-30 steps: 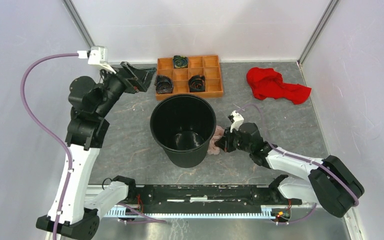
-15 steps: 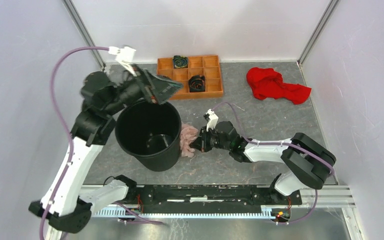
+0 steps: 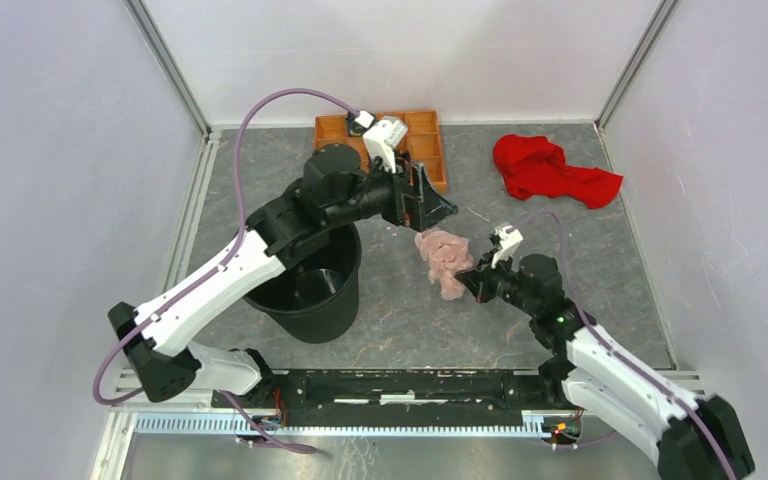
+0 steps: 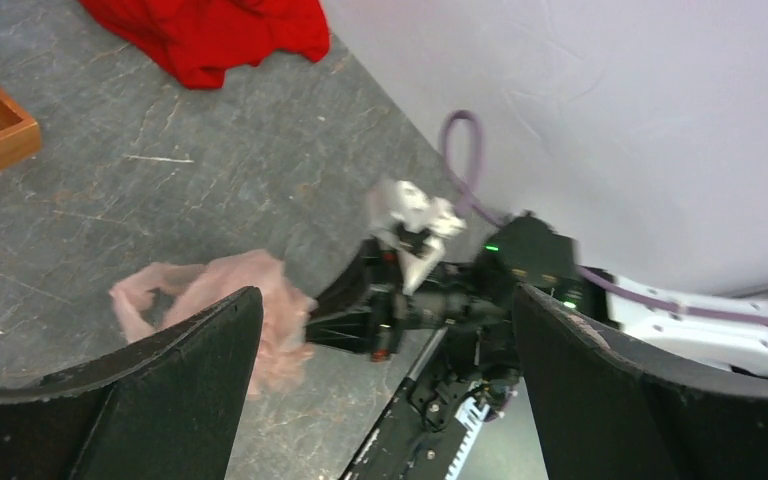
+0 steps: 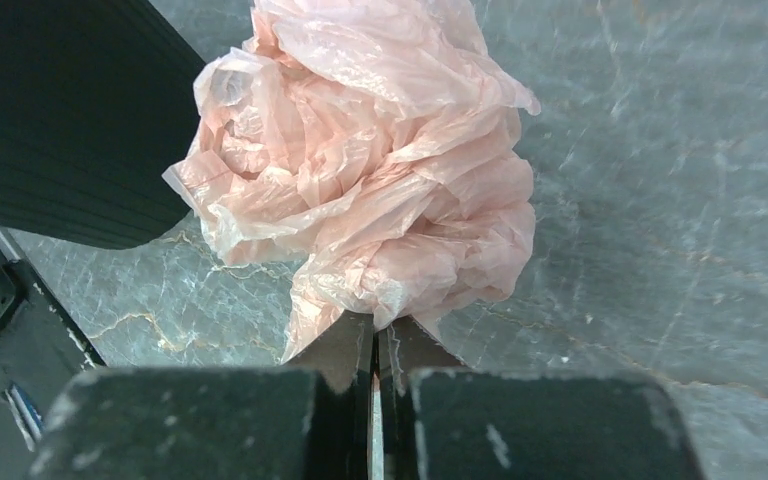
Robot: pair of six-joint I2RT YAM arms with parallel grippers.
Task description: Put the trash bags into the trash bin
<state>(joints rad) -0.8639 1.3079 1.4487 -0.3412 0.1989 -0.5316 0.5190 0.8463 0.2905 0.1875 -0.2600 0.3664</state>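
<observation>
The right hand pinches a small fold of the trash bag mid-counter, apart from the trash bin toward the near left corner. The left hand, wide, is close by: the film may slip, or the hands may collide.

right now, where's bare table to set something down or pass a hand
Bare table: far left, beyond the trash bin; the stretch between red cloth and right arm; the near patch between bin and right arm. Crowded: the middle, where the left tool hovers by the trash bag in the right tool.
</observation>
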